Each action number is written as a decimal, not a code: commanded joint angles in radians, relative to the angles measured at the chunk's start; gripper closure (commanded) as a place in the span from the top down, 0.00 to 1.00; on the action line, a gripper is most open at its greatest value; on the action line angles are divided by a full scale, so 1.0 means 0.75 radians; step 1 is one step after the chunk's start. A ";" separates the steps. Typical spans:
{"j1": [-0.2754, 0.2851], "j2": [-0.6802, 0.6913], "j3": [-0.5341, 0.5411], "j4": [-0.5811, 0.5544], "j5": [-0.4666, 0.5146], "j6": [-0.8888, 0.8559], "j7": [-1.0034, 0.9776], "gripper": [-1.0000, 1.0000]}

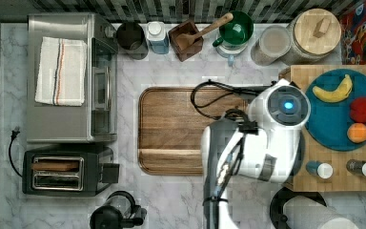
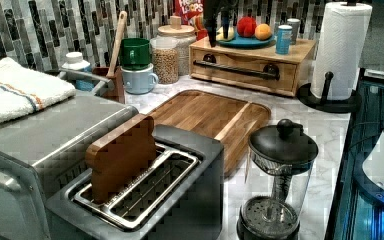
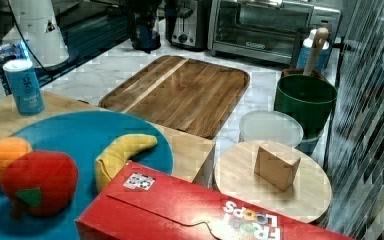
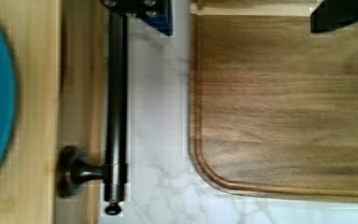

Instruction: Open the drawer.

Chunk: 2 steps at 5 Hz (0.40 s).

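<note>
The light bamboo drawer [image 2: 240,76] sits low in a wooden box at the left view's upper right, its front flush with the box. A long black bar handle [image 2: 237,70] runs across it. In the wrist view the handle [image 4: 115,93] lies along the drawer front [image 4: 81,93]. My gripper [image 2: 218,27] hangs well above the handle's left end in the left view. It is open [image 4: 233,14], with one finger [image 4: 140,9] over the bar and the other [image 4: 340,14] over the brown tray. The white arm [image 1: 267,133] covers the drawer front in the top view.
A dark brown tray [image 1: 181,129] lies on the marble beside the drawer. On the box stand a blue plate [image 1: 331,119] of fruit and two shakers [image 1: 320,169]. A paper towel roll [image 2: 341,47], a French press [image 2: 277,180] and a toaster [image 1: 66,169] stand around.
</note>
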 commanded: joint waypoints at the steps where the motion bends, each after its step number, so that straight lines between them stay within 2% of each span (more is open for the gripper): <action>1: -0.065 0.120 -0.079 0.166 0.011 0.113 -0.297 1.00; 2: -0.076 0.160 -0.069 0.207 0.018 0.094 -0.280 1.00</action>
